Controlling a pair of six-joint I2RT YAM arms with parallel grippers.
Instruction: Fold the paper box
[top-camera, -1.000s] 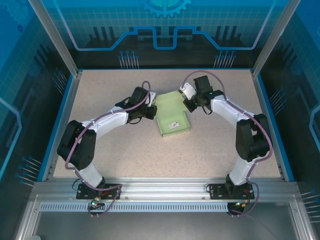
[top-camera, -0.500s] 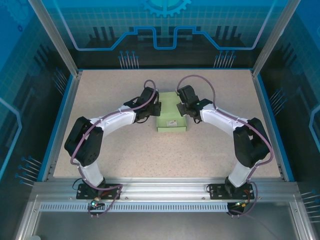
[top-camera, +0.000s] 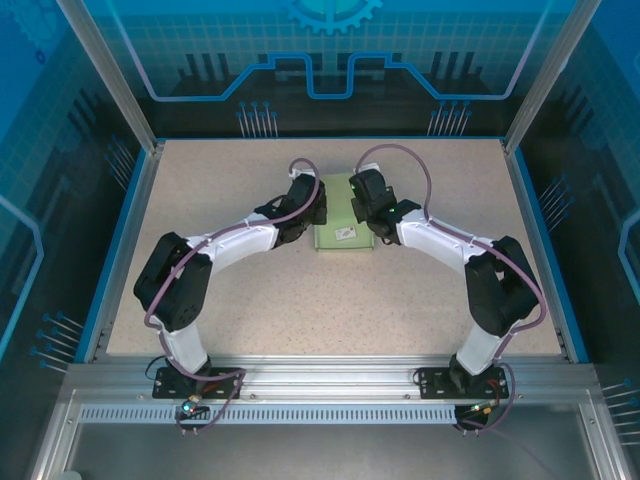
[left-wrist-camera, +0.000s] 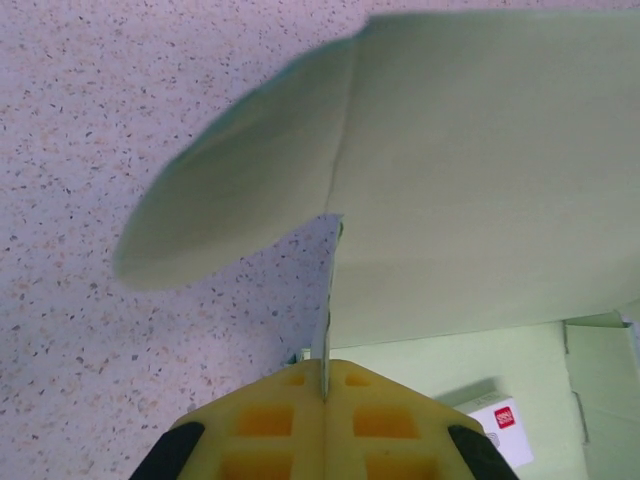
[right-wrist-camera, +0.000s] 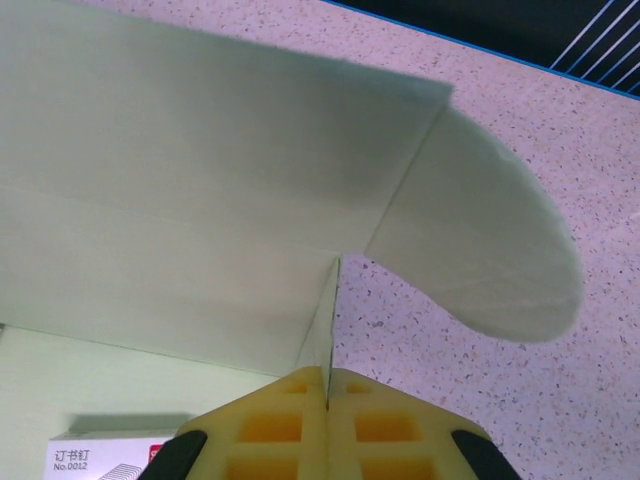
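**Position.** The paper box (top-camera: 335, 241) sits mid-table on the speckled tabletop (top-camera: 250, 290), between the two wrists.

**Grip.** I find the left gripper (left-wrist-camera: 325, 385) pressed together on the thin upright edge of one side wall, with only the card between its pads. The right gripper (right-wrist-camera: 327, 385) is clamped the same way on the opposite wall.

**Condition.** The broad lid panel (left-wrist-camera: 480, 150) leans over the tray. A rounded left tuck flap (left-wrist-camera: 230, 215) and right tuck flap (right-wrist-camera: 480, 250) hang free at its ends. A small white staple box (right-wrist-camera: 100, 455) lies inside the tray.

**Handling, in my judgement.**
- The card is thin and very light. It should hinge readily at the creases and buckle elsewhere if pinched hard or pulled unevenly.
- The surface looks smooth, so it may slip through the pads.
- The soundest hold is on a wall edge close to a crease, with both sides moved together.
- The tuck flaps look too floppy to steer by.
- A box this light may skate across the table under any sideways push.
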